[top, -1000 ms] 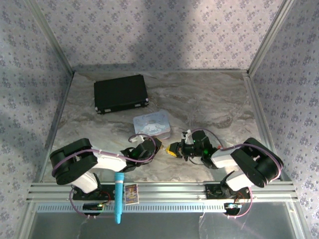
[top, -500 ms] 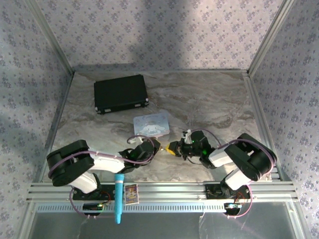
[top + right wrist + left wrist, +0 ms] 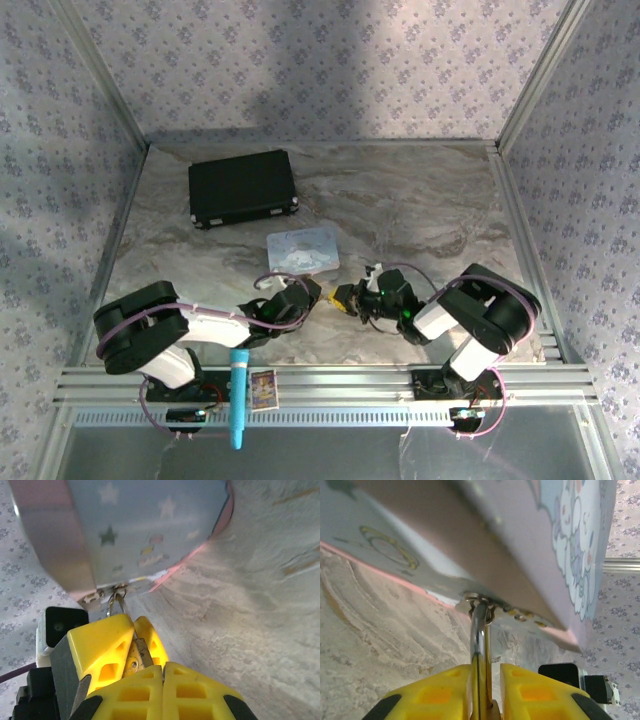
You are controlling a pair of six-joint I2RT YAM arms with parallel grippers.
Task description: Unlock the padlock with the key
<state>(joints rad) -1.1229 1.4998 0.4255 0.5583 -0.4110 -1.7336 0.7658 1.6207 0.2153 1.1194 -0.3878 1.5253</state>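
1. The padlock (image 3: 133, 664) hangs on the tin's (image 3: 303, 248) hasp, toward the table's (image 3: 420, 200) near edge.
2. Left gripper (image 3: 485, 670) flanks its shackle; gripping or loose, cannot tell.
3. Right gripper (image 3: 163, 672), pressed together, sits beside it.

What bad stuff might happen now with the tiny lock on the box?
1. The padlock has its loop between the fingers of the left gripper, with a sliver of gap on one side, so it might slip or swing away.
2. The key looks tiny in the right gripper; a small miss could jam or drop it.
3. The padlock hangs on the tin, so pulling may drag the tin.
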